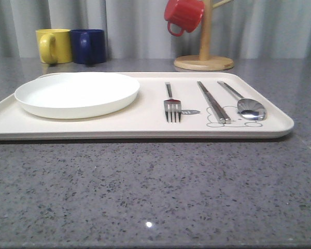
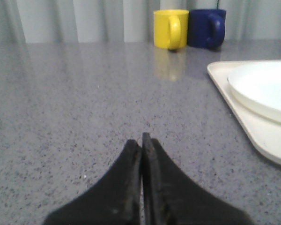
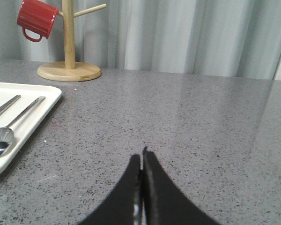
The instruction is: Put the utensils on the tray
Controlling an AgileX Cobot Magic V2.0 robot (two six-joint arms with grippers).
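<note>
Fork (image 1: 172, 106), chopsticks (image 1: 213, 102), spoon (image 1: 246, 104) all lie on tray (image 1: 145, 127); task looks complete. Left gripper (image 2: 141, 140) and right gripper (image 3: 142, 157) closed, empty, over counter (image 1: 155, 192). No further move needed.

A speckled grey stone-look tabletop (image 1: 145, 192) stretches back to pale grey pleated curtains (image 1: 135, 26); soft, even light leaves faint reflections and one small bright glint (image 1: 149, 224) on the counter's near surface.

Shiny metal utensils (image 1: 213, 102), matt cream tray (image 1: 145, 122) (smooth), speckled stone table (image 1: 155, 192)
</note>
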